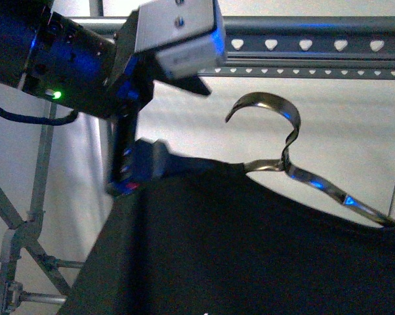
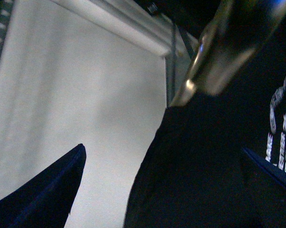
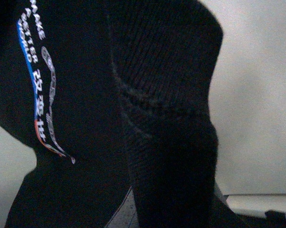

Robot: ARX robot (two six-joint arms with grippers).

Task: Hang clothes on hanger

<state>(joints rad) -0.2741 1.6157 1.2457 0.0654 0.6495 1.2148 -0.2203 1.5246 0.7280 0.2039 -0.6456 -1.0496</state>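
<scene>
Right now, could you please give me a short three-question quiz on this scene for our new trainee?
1. True or false: the hook of the coat hanger already sits over the rack rail.
2. Which shape are the holes punched in the rack rail? A) stars B) hearts C) circles
3. What colour is the T-shirt on the coat hanger?

Key: 1 false, the hook is below the rail in the front view; 2 B; 3 black.
</scene>
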